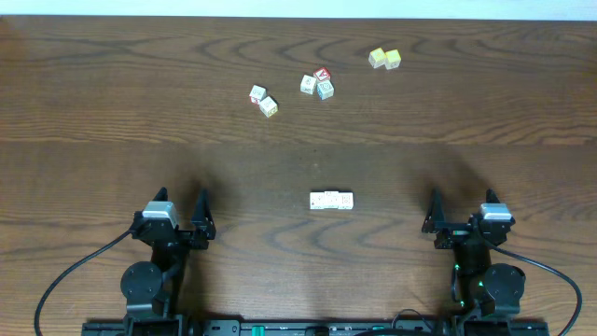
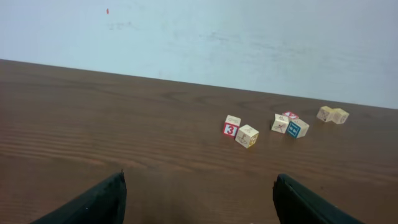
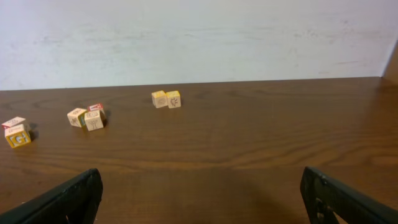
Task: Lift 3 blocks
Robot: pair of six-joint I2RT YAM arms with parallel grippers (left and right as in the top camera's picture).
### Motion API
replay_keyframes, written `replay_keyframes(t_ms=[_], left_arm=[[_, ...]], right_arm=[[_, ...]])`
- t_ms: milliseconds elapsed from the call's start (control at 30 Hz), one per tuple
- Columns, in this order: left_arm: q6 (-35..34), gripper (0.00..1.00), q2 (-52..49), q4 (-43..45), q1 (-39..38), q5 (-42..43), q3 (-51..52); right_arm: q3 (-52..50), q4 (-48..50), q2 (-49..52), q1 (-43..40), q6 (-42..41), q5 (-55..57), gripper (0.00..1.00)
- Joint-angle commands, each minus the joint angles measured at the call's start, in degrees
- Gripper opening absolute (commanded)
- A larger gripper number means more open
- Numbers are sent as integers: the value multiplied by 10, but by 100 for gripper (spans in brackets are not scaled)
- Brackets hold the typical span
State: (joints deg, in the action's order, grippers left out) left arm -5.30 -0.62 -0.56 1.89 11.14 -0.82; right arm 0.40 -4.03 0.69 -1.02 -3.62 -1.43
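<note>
Pale cubes on dark wood.
Dark brown, wavy-grained table point(image 1: 93, 140); whitish 3 blocks point(image 1: 331, 201) with faint greenish-grey marks; two pale yellow cubes point(image 1: 384, 59); red-faced cube point(image 2: 231, 129) bearing a white "3"; blue-faced cube point(image 2: 297, 128) with pale sides; off-white wall point(image 2: 186, 37).

Your three blocks point(image 1: 331, 201) sit in a touching row between left gripper point(image 1: 180, 210) and right gripper point(image 1: 462, 219), both spread wide.

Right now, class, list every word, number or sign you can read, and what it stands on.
"3": on the red face of a small wooden cube.
Row of three small whitish cubes: faint marks, too small to read.
Other cubes: marks too blurred to read.
</note>
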Motion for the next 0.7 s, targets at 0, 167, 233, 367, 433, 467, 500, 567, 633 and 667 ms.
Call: replay_keyframes(t_ms=[0,167,233,367,433,467,500,567,633,667], left_arm=[[33,76,5,-28,3,-2,6],[55,76,5,-28,3,-2,6],[57,76,5,-28,3,-2,6],[57,76,5,-26,3,-2,6],[57,76,5,-26,3,-2,6],[57,76,5,-26,3,-2,6],[57,76,5,-26,3,-2,6],[57,76,4,-26,3,-2,6],[57,76,4,-26,3,-2,6],[57,76,4,-26,3,-2,6]], right_arm=[[-1,-2,-3,-2,5,3,99],[-1,-2,-3,-2,5,3,99],[-1,-2,-3,-2,5,3,99],[-1,-2,-3,-2,5,3,99],[-1,-2,-3,-2,5,3,99],[-1,-2,-3,-2,5,3,99],[-1,-2,-3,-2,5,3,99],[-1,-2,-3,-2,5,3,99],[-1,-2,-3,-2,5,3,99],[-1,-2,-3,-2,5,3,99]])
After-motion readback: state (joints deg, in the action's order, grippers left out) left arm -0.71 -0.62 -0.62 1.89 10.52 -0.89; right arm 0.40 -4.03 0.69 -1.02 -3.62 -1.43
